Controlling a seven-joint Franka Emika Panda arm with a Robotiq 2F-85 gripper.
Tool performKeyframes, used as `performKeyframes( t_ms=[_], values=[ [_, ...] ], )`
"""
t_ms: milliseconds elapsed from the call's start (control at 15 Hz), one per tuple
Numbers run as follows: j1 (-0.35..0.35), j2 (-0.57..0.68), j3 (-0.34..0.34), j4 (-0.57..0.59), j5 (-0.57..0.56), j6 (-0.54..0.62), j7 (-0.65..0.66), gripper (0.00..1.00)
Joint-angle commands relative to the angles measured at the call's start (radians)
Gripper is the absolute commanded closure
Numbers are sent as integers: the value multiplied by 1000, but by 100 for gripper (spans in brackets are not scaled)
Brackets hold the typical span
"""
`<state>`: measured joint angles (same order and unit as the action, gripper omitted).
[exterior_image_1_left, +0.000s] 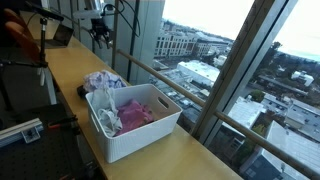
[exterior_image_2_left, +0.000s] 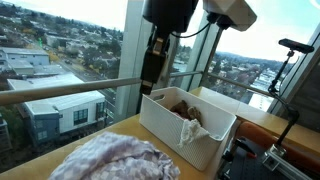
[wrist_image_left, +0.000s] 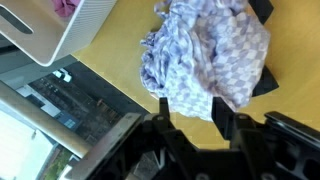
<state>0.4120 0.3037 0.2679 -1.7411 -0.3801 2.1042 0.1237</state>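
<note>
Cloth (exterior_image_2_left: 115, 160) sits closest to the lens in an exterior view, crumpled in a heap on the table (exterior_image_2_left: 40, 165); checked, pale purple and white; not held, a black object under it. Bin (exterior_image_2_left: 200, 140) stands just behind it on the same table; white, open top, upright; small gap of bare wood between bin and cloth in wrist view. Bin holds a pink rag (exterior_image_1_left: 137, 112) spread over most of the floor and a white rag (exterior_image_1_left: 108, 120) bunched at one end, riding up near the rim. Gripper (wrist_image_left: 192, 114) hangs well above the cloth, pointing down; fingers (wrist_image_left: 161, 118) stand partway apart with the cloth showing between them; jaws hold nothing. Both exterior views show the gripper raised clear of cloth and bin alike, nearer the cloth side. Rail (exterior_image_1_left: 165, 78) runs along the far table edge by the window; cloth lies between bin and rail end.
</note>
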Motion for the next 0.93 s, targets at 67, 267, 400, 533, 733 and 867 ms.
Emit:
performKeyframes(
  t_ms=[67, 267, 400, 533, 733, 867],
  values=[
    [-75, -144, -30, -164, 30, 44, -19, 13],
    [-138, -213, -55, -264, 37, 81, -31, 0],
    [-173, -239, -73, -319, 36, 117, -39, 0],
    [-206, -255, -90, -365, 40, 160, -51, 0],
    [-252, -254, -121, -410, 43, 234, -75, 0],
    [-281, -241, -144, -420, 52, 278, -97, 0]
  ],
)
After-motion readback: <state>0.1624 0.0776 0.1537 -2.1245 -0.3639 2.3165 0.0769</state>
